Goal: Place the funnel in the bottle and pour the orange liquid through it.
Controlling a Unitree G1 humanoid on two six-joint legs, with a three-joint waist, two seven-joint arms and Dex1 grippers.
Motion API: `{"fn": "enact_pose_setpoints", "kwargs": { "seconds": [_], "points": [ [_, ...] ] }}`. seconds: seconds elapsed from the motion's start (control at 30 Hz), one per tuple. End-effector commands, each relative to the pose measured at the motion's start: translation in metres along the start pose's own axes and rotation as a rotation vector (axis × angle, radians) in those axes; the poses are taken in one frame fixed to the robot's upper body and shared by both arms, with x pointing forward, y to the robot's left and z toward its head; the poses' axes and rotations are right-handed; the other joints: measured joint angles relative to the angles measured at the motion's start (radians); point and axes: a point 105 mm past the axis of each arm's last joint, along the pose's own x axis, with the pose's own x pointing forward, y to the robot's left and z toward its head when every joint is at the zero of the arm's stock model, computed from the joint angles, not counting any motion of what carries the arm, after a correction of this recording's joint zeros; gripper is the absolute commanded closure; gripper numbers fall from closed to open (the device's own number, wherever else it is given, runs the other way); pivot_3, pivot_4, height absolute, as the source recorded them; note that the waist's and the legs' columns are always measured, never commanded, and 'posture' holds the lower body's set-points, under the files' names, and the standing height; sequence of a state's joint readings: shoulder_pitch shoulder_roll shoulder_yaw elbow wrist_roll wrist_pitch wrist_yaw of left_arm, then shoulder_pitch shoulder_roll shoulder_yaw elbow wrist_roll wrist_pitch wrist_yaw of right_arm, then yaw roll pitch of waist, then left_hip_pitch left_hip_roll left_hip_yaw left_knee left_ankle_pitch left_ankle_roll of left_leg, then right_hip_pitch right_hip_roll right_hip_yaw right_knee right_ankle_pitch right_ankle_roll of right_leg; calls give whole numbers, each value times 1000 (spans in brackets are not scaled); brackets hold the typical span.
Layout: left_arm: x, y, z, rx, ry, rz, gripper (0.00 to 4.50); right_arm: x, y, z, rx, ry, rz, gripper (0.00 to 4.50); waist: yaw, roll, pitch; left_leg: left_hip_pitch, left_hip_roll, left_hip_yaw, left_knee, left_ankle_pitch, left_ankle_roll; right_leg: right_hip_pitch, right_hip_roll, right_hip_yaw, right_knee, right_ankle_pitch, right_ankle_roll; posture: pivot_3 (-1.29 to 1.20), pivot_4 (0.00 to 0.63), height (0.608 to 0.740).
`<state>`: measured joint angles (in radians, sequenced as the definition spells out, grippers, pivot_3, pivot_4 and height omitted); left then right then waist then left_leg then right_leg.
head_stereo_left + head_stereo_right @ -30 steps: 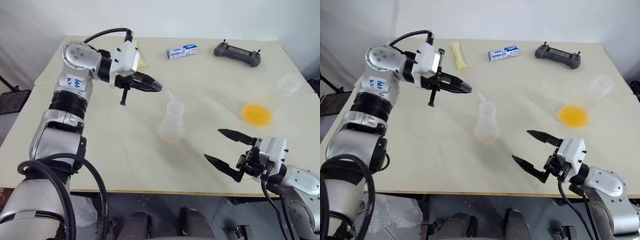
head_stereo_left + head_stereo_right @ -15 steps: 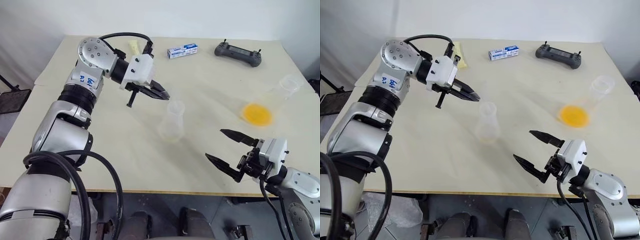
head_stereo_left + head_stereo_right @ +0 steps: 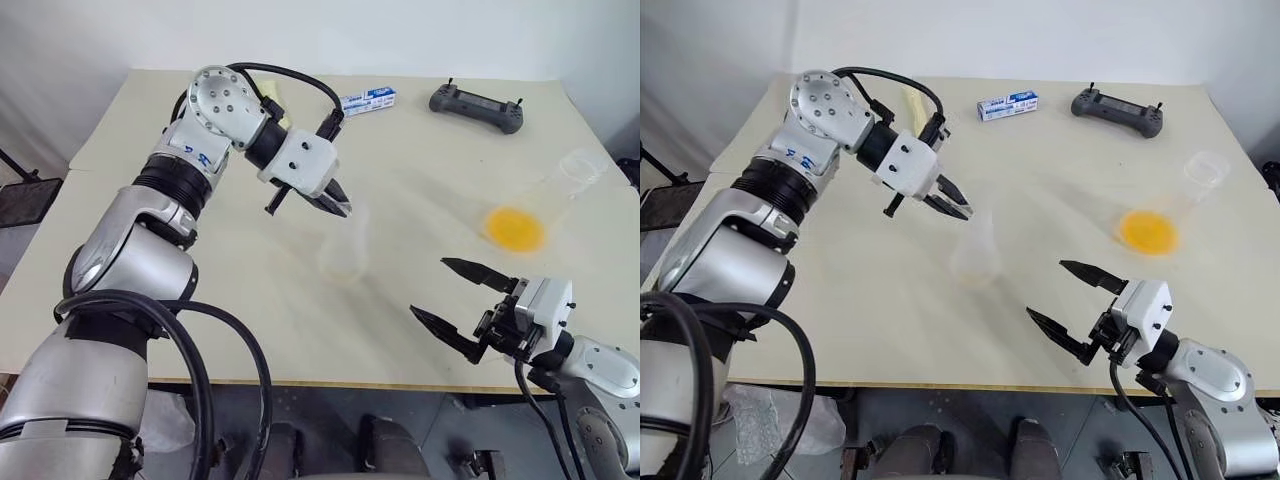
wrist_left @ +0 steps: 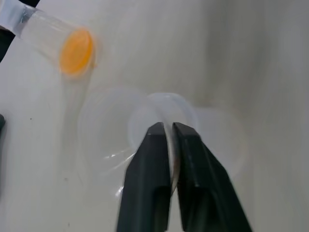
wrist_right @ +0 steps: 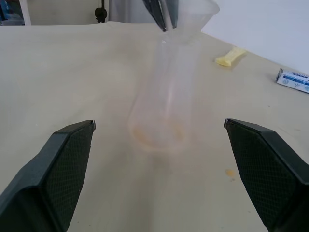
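**Left gripper over the bottle's mouth**

Nearest of all, the right gripper [image 3: 462,300] hangs low over the desk [image 3: 240,300] edge, roughly level, its fingers spread wide with nothing between them, aimed toward the bottle [image 3: 343,250]. The bottle stands upright mid-desk. Above its mouth the left arm bends in, its left gripper [image 3: 958,210] angled downward, fingers a narrow slit apart at the rim; whether they pinch the funnel cannot be told. Beyond the bottle to the right lies the orange liquid [image 3: 513,228] inside an upright clear flask [image 3: 572,172].
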<state>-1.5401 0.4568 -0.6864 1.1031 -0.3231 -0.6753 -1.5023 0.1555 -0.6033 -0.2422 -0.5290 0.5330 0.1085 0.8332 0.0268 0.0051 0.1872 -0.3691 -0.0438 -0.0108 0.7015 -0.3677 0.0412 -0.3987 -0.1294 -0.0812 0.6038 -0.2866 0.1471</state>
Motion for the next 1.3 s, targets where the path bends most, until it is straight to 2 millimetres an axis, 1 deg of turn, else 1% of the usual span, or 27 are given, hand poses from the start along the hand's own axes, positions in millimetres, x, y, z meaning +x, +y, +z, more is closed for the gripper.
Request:
{"fn": "enact_pose_setpoints", "kwargs": {
  "seconds": [0.03, 0.17, 0.2, 0.3, 0.33, 0.37, 0.47, 0.57, 0.63, 0.73, 0.8, 0.9, 0.93, 1.0, 1.07, 1.1, 1.17, 1.3],
  "points": [
    [-11, 1, 9, 28, 19, -86, 2917, 1, 4, 11, -40, -36, 3, 0, 0, 0, 0, 0, 0, 0, 0, 0, 0, 0, 0, 0, 0, 0, 0, 0, 150, 740],
    [-13, 5, 13, 27, -17, -55, 1723, 0, 3, 11, -45, -32, -2, 0, 0, 0, 0, 0, 0, 0, 0, 0, 0, 0, 0, 0, 0, 0, 0, 0, 150, 740],
    [-14, 5, 14, 23, -23, -52, 1349, 0, 3, 12, -46, -32, -3, 0, 0, 0, 0, 0, 0, 0, 0, 0, 0, 0, 0, 0, 0, 0, 0, 0, 150, 740],
    [-22, 9, 18, -10, -73, 4, 412, -1, 0, 14, -56, -30, -9, 0, -1, 0, 0, 0, 0, 0, 0, 0, 0, 0, 0, 0, 0, 0, 0, 0, 150, 740],
    [-26, 10, 18, -28, -91, 32, 158, -2, -1, 14, -59, -27, -11, 0, -1, 0, 0, 0, 0, 0, 0, 0, 0, 0, 0, 0, 0, 0, 0, 0, 150, 740],
    [-32, 11, 18, -55, -117, 67, 51, -4, -2, 15, -61, -23, -16, 0, -2, 0, 0, 0, 0, 0, 0, 0, 0, 0, 0, 0, 0, 0, 0, 0, 150, 740],
    [-46, 13, 20, -142, -223, 161, 51, -9, -4, 15, -65, -9, -40, 0, -1, 0, 0, 0, 0, 0, 0, 0, 0, 0, 0, 0, 0, 0, 0, 0, 150, 740],
    [-58, 7, 18, -228, -314, 230, 51, -16, -7, 16, -65, 5, -82, 0, -2, 0, 0, 0, 0, 0, 0, 0, 0, 0, 0, 0, 1, 0, 0, 0, 150, 740],
    [-68, -2, 12, -305, -386, 287, 51, -24, -9, 16, -67, 23, -132, 0, -3, 0, 0, 0, 0, -1, 1, 0, 0, 0, 0, 0, 2, 0, 0, 0, 150, 740],
    [-74, -23, -3, -432, -461, 384, 51, -36, -15, 14, -41, 53, -254, 0, -4, 1, 0, 1, 0, -1, 1, 0, 0, 0, 0, 0, 3, 0, 0, 0, 150, 740],
    [-74, -42, -13, -518, -483, 426, 51, -46, -23, 15, -6, 45, -372, 0, -5, 1, 0, 1, 0, -2, 1, 0, 0, 0, 0, 0, 4, 0, 0, 0, 150, 740],
    [-66, -75, -31, -634, -492, 489, 51, -60, -30, 14, 11, 52, -513, 0, -5, 2, -1, 1, 0, -3, 2, 0, 0, -1, -1, 1, 6, 0, 0, 0, 150, 740],
    [-62, -85, -34, -666, -490, 504, 51, -64, -31, 12, 18, 66, -555, 0, -5, 2, -1, 2, 0, -3, 2, 0, 0, -1, -1, 2, 6, 0, 0, 0, 150, 740],
    [-57, -97, -36, -712, -491, 520, 51, -72, -34, 11, 12, 90, -620, 0, -1, 2, -1, 2, 0, -3, 2, 0, 0, -1, -1, 2, 7, 0, 0, 0, 150, 740],
    [-51, -104, -39, -738, -512, 588, 51, -81, -37, 8, -8, 137, -708, 0, 1, 2, -1, 1, -1, -4, 3, 0, 0, -1, -1, 3, 7, 0, 0, 0, 150, 740],
    [-49, -107, -41, -754, -514, 619, 51, -85, -38, 4, 22, 151, -746, 0, 2, 2, -1, 1, -2, -5, 4, 0, 0, -1, -1, 3, 8, 0, 0, 0, 150, 740],
    [-44, -113, -43, -768, -518, 653, 51, -92, -40, 4, 17, 158, -809, 0, 3, 2, -1, 1, -3, -6, 4, 0, 0, 0, -2, 4, 8, 0, 0, 0, 150, 740],
    [-46, -117, -37, -774, -616, 717, 51, -103, -46, 7, -9, 156, -926, 0, -3, 3, -2, 2, -3, -5, 3, 0, 0, -1, -2, 5, 9, 0, 0, 0, 150, 740]
  ]
}}
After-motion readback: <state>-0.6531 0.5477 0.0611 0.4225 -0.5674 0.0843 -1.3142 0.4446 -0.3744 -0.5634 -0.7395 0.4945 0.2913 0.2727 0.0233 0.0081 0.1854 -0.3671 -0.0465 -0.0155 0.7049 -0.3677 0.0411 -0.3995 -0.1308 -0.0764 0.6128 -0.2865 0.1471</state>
